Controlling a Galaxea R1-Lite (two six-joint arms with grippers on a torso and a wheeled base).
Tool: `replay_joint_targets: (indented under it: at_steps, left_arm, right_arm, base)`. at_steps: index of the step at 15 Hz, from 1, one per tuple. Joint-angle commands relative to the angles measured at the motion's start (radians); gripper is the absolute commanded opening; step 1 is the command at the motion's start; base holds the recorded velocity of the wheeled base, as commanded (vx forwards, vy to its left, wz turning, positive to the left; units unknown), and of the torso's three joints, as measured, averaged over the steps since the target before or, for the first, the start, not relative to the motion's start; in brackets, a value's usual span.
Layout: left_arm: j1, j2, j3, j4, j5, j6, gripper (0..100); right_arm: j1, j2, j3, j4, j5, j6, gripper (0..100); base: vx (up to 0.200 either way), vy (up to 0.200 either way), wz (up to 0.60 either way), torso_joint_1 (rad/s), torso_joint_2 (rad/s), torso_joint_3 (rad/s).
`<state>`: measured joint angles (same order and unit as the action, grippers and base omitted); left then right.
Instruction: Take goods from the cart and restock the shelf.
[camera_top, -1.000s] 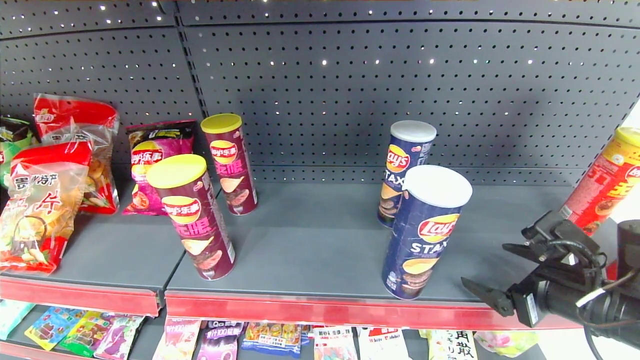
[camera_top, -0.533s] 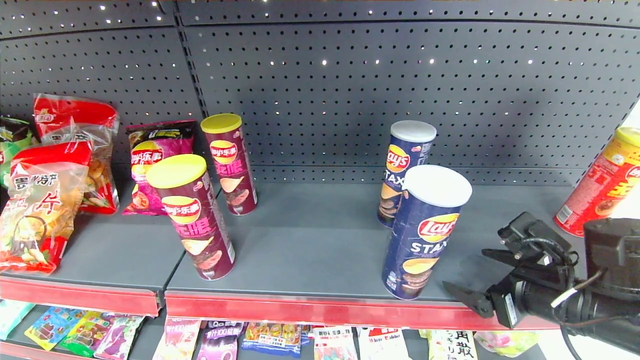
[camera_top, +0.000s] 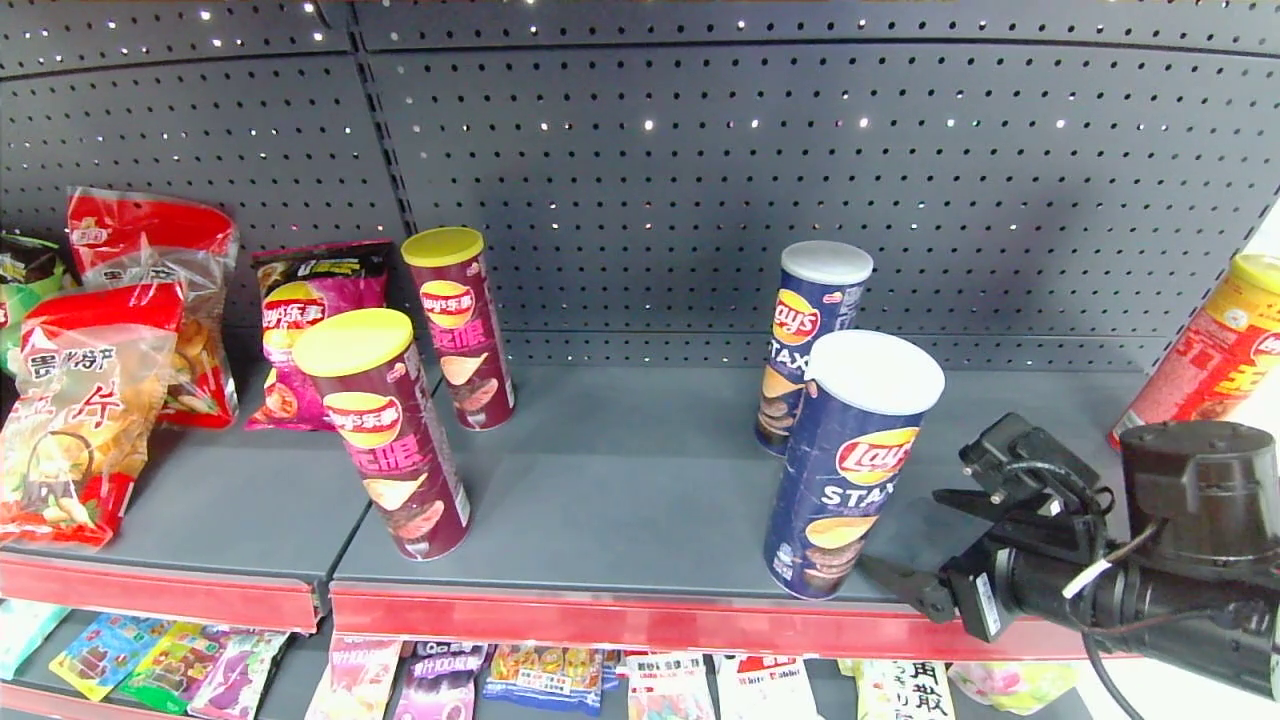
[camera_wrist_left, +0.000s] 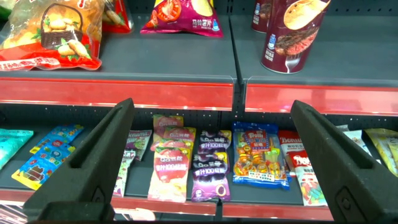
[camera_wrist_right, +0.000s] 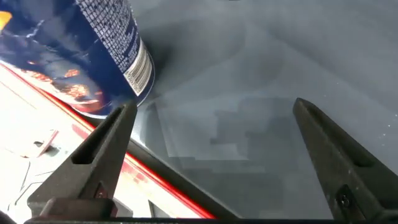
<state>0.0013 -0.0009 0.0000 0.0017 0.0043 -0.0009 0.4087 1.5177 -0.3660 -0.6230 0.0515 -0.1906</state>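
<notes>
At lower right I hold my right hand (camera_top: 915, 535) spread wide and empty beside the front blue can (camera_top: 850, 460); my left hand (camera_wrist_left: 211, 107) likewise gapes empty.

Logos and lettering stand on the blue cans (camera_top: 850, 470), maroon cans (camera_top: 385, 440) and snack bags (camera_top: 80, 420) (wording left aside).

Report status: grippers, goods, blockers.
Left gripper open, empty. Right gripper open, empty, at shelf edge beside front blue can. Red can farther right.
</notes>
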Motion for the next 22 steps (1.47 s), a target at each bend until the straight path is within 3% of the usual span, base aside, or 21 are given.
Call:
replay_joint_targets:
  at_steps: [1,9,15,22]
  left_arm:
    - [0.000,0.001,0.000,0.000,0.000,0.001,100]
    - [0.000,0.001,0.000,0.000,0.000,-0.001,100]
    - [0.000,0.001,0.000,0.000,0.000,0.001,100]
    - [0.000,0.001,0.000,0.000,0.000,0.001,100]
  right_arm:
    - [-0.001,0.016,-0.004,-0.001,-0.005,-0.001,100]
    - [-0.027,0.082,-0.050,-0.004,-0.038,0.050,100]
    - [-0.044,0.142,-0.074,-0.090,-0.035,0.048,100]
    - [-0.039,0.138,-0.080,-0.090,0.030,0.046,100]
  base:
    - [0.000,0.000,0.00,0.000,0.00,0.000]
    - [0.000,0.000,0.00,0.000,0.00,0.000]
    - [0.000,0.000,0.00,0.000,0.00,0.000]
    - [0.000,0.000,0.00,0.000,0.00,0.000]
